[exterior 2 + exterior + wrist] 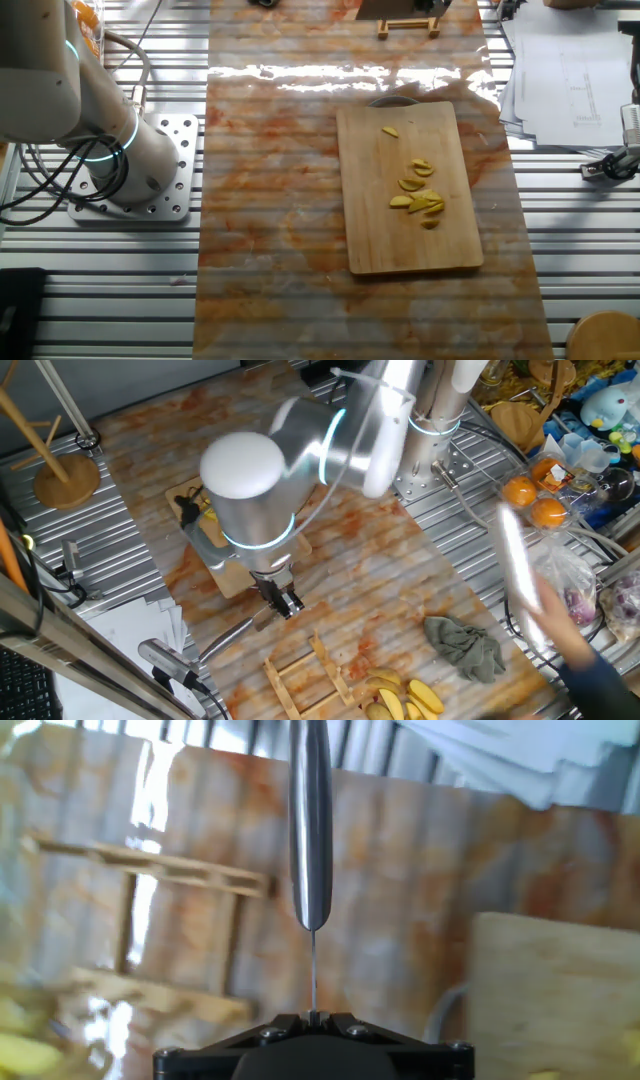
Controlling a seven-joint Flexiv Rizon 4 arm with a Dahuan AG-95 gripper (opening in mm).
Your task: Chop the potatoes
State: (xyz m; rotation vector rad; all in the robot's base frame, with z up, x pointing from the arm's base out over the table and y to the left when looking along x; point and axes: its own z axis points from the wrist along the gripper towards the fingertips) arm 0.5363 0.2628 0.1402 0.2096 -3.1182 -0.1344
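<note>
Several potato slices [418, 190] lying on the bamboo cutting board [370, 240], to the right of the gripper [312, 1017] in the hand view, well clear of the blade. Gripper clamped narrow on a knife [310, 830], edge-on, moving over bare marbled surface [270, 200]. Risk: swinging right too low, clipping the board's rim, scattering slices. Blurred human arm [590, 660] nearby, inviting collision.

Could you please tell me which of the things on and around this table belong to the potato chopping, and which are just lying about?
Part of the job:
- potato slices
- cutting board
- knife, held in the gripper
- pile of yellow wedges

Just lying about:
- grey cloth
- oranges
- wooden rack
- papers
</note>
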